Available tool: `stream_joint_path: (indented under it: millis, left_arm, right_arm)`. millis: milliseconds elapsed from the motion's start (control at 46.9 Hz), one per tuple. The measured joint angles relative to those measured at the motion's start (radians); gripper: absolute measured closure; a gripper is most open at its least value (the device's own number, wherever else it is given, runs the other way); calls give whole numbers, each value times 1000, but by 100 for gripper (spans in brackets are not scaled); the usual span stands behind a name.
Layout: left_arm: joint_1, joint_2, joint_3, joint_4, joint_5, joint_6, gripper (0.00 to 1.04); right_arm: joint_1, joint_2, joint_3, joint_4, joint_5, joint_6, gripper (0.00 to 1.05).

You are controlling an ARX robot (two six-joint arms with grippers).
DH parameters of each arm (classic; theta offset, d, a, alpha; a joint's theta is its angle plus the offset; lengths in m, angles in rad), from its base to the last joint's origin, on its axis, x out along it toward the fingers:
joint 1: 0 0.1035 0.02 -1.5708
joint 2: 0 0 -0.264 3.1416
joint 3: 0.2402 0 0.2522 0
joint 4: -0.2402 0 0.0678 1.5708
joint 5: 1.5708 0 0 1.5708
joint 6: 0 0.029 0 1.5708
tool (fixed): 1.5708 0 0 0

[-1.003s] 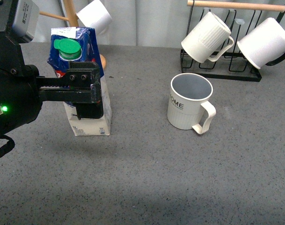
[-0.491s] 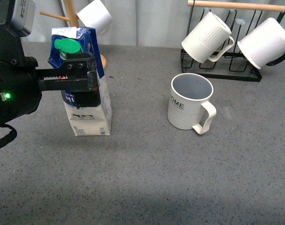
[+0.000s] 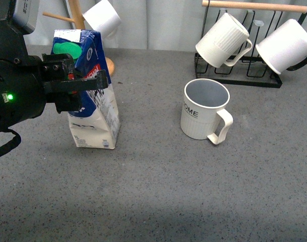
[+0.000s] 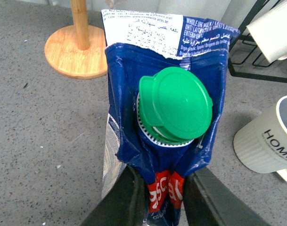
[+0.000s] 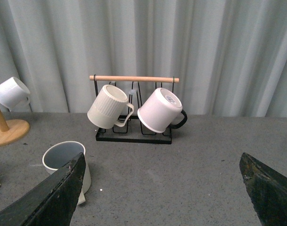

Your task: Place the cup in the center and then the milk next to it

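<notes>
Left gripper point(image 4: 166, 190) has closed on the Pascal milk carton point(image 3: 100, 116) since half a second ago. The carton's base scooted a bit left, so it looks slightly tilted now. The jaws are pinched tight on it just under the green cap point(image 4: 175, 109). The carton's on the grey table point(image 3: 168, 191), well left of the HOME cup point(image 3: 201, 118). Right gripper point(image 5: 162, 160) is spread wide, holding nothing.

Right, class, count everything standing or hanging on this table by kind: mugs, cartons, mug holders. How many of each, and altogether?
Mugs: 4 (lettered mug, ribbed mug, smooth mug, tilted mug)
Milk carton: 1
Mug holders: 2 (wire rack, wooden stand)
Total: 7
</notes>
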Motion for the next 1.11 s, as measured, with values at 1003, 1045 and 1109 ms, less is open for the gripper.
stream_joint_path:
  millis: [1003,1045,1109]
  left_arm:
    - [-209,164,231,8,-89,-16,100]
    - [-212,167,233,5,-88,-16,100]
    - [-214,177,239,-1,-87,-16,100]
  right_arm:
    - [0,0,0,0,0,0,9]
    - [0,0,0,0,0,0,9]
    - [0,0,0,0,0,0,9]
